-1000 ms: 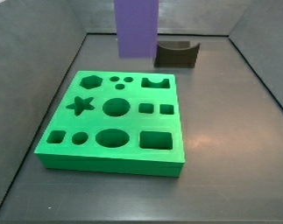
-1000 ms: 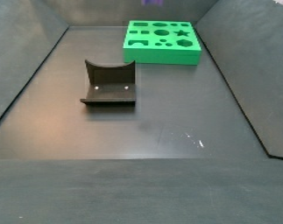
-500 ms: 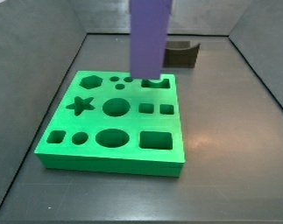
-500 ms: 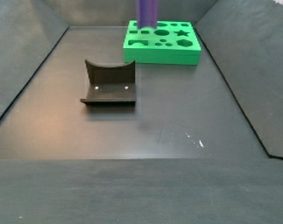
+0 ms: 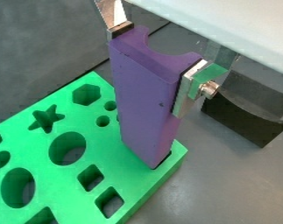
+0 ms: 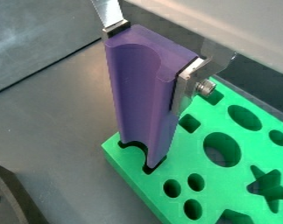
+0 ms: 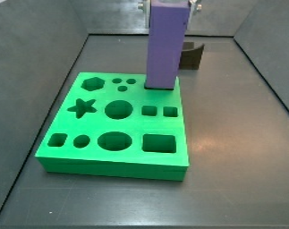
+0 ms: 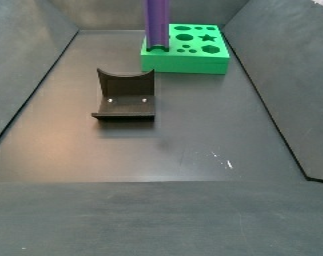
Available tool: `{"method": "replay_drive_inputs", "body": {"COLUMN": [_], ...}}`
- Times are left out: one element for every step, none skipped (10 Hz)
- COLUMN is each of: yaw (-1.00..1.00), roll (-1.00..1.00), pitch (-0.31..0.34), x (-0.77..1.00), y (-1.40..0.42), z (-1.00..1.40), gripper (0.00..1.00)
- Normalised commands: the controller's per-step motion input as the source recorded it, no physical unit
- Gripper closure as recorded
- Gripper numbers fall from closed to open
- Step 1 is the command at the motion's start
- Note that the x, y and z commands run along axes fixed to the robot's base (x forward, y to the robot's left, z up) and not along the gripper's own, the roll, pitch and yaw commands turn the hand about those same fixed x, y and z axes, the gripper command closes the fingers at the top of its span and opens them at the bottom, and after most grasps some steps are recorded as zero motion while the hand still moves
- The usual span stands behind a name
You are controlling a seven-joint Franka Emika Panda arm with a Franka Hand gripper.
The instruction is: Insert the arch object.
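Note:
The arch object [image 7: 167, 46] is a tall purple block standing upright in my gripper [image 7: 168, 4], which is shut on its top end. Its lower end meets the green board [image 7: 116, 125] at the arch-shaped hole in the far right corner; I cannot tell how deep it sits. In both wrist views the silver fingers [image 5: 190, 80] [image 6: 188, 74] clamp the block [image 5: 150, 101] [image 6: 141, 96] from both sides, and its notched foot touches the board's corner [image 5: 61, 166] [image 6: 225, 166]. In a side view the block [image 8: 157, 22] stands at the board's near left corner [image 8: 191, 50].
The dark fixture [image 8: 124, 95] stands on the floor away from the board; it shows partly behind the block [image 7: 191, 56] and in both wrist views [image 5: 243, 109] [image 6: 5, 197]. The board has several other shaped holes, among them a star [image 7: 83, 108]. Grey walls enclose the floor.
The gripper has carried the purple block right and down from high above the board onto the arch-shaped hole.

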Motion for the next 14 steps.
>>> {"method": "replay_drive_inputs", "body": {"yaw": [0.0,0.0,-0.05,-0.23,-0.05,0.01,0.07,0.09,0.02,0.0,0.0,0.0,0.0,0.0], "roll": [0.0,-0.04,-0.05,0.0,-0.04,-0.03,-0.04,-0.06,-0.06,-0.04,-0.03,0.0,-0.01,0.0], "pitch": [0.0,0.0,-0.006,-0.031,-0.073,-0.006,0.0,0.0,-0.034,-0.07,-0.107,-0.101,-0.113,-0.139], "x": [0.0,0.02,0.11,-0.02,-0.31,-0.19,-0.03,0.0,0.03,0.05,0.0,0.0,0.0,0.0], "y": [0.06,0.01,0.0,0.05,0.08,0.01,0.0,0.0,0.0,0.0,0.0,0.0,0.0,0.0], "z": [-0.4,-0.45,-0.46,-0.45,-0.33,-0.18,-0.15,-0.2,-0.34,-0.37,-0.33,-0.29,-0.17,-0.22], "gripper": [1.0,1.0,1.0,1.0,1.0,1.0,1.0,1.0,1.0,1.0,1.0,1.0,1.0,1.0]}}
